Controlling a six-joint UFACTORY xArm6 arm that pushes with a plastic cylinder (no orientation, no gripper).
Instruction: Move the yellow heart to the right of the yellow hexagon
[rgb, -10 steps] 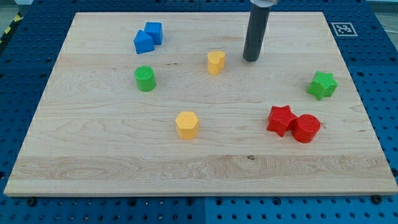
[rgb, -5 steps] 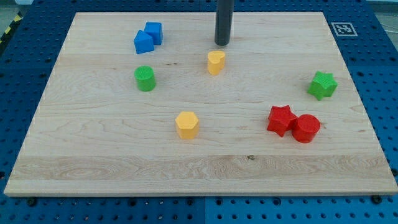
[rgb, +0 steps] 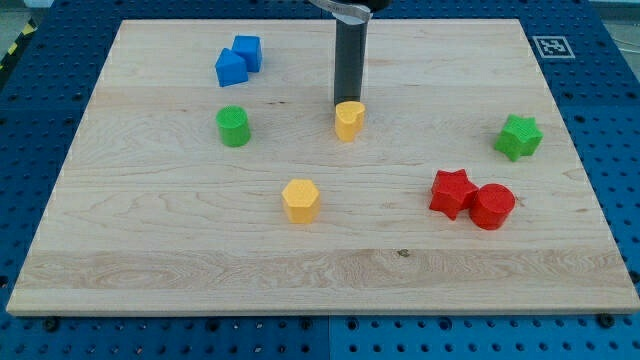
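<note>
Tip at the yellow heart's top edge, upper centre of the bench.
No jaws on this rig; my tip (rgb: 348, 104) touches the yellow heart (rgb: 347, 121) on its far side, holding nothing. Yellow hexagon (rgb: 300, 200) sits lower centre-left. Heart looks light, rigid, may slip or spin; push flat side squarely.

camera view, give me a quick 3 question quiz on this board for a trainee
1. True or false: my tip is at the top edge of the yellow heart, on its far side from the yellow hexagon.
2. Which block sits right beside the red star? A) green star B) red cylinder C) green cylinder
3. How many blue blocks are on the wooden board, and in which part of the view?

Key:
1. True
2. B
3. Two, side by side at the view's top left.
</note>
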